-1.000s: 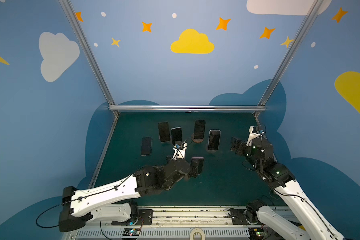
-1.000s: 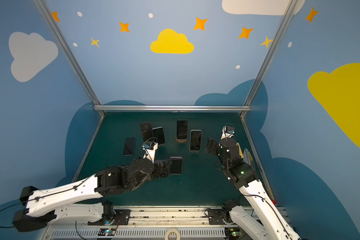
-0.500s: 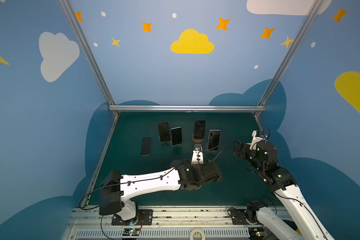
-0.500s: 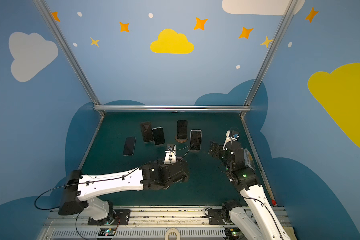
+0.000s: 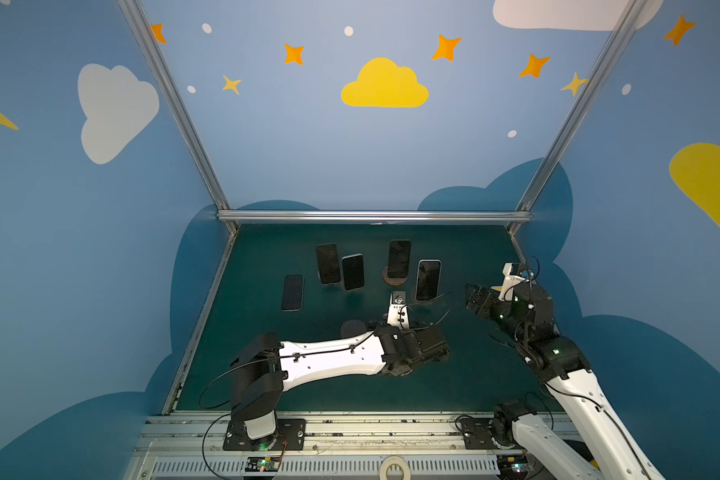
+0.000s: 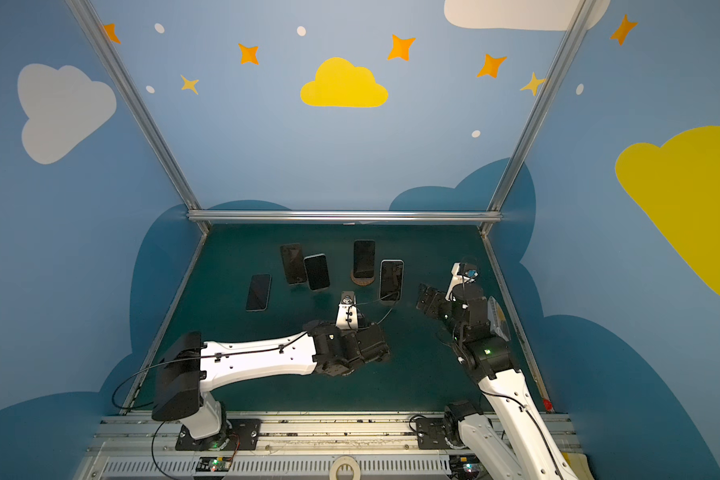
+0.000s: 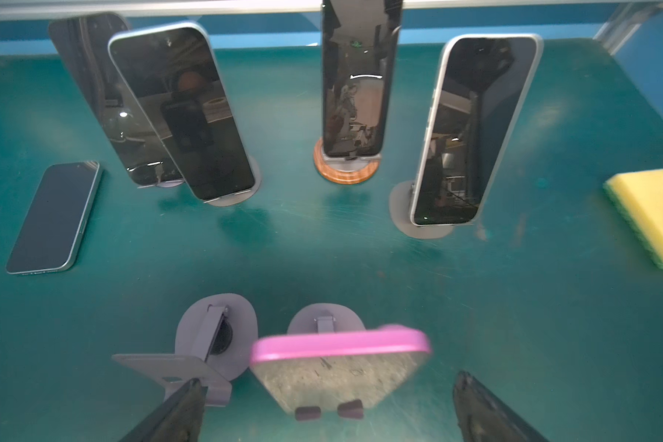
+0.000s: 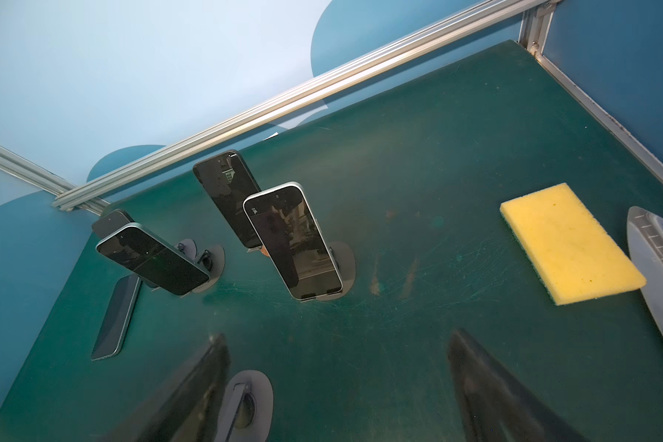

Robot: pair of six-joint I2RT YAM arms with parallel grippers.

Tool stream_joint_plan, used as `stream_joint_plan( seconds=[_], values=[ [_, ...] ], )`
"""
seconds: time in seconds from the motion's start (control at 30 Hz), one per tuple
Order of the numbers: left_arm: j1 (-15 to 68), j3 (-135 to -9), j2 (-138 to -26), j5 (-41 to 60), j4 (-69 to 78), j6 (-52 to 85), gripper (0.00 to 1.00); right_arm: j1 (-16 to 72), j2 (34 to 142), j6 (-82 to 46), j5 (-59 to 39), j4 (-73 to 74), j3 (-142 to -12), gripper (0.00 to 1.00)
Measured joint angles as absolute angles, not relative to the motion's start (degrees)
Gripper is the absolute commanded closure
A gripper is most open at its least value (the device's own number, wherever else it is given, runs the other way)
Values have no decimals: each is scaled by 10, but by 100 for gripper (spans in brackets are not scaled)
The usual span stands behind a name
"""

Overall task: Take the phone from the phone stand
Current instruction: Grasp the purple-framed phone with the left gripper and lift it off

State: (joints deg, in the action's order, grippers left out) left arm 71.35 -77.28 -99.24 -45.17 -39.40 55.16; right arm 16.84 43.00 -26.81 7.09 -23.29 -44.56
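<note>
Blurry pink phone (image 7: 339,367); sponge (image 7: 651,214) partly off-frame

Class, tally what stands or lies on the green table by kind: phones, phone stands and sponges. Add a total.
Phones: 6
Phone stands: 6
Sponges: 1
Total: 13

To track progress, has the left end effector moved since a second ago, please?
Yes: the left end effector swung right, now directly before the wooden stand.
</note>
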Motion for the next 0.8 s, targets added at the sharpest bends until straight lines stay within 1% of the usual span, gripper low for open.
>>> stream_joint_plan(
  seconds=[0.17, 0.53, 0.8],
  values=[
    [701, -723, -988, -428, -333, 507, 0, 166, 430, -268, 65, -231, -446, 10],
    [690, -721, -1005, -403, -272, 457, 1, 162, 430, -270, 62, -229, -445, 11],
    [678, -721, -1025, -405, -259, 451, 6, 159, 431, -271, 57, -225, -439, 11]
  ],
)
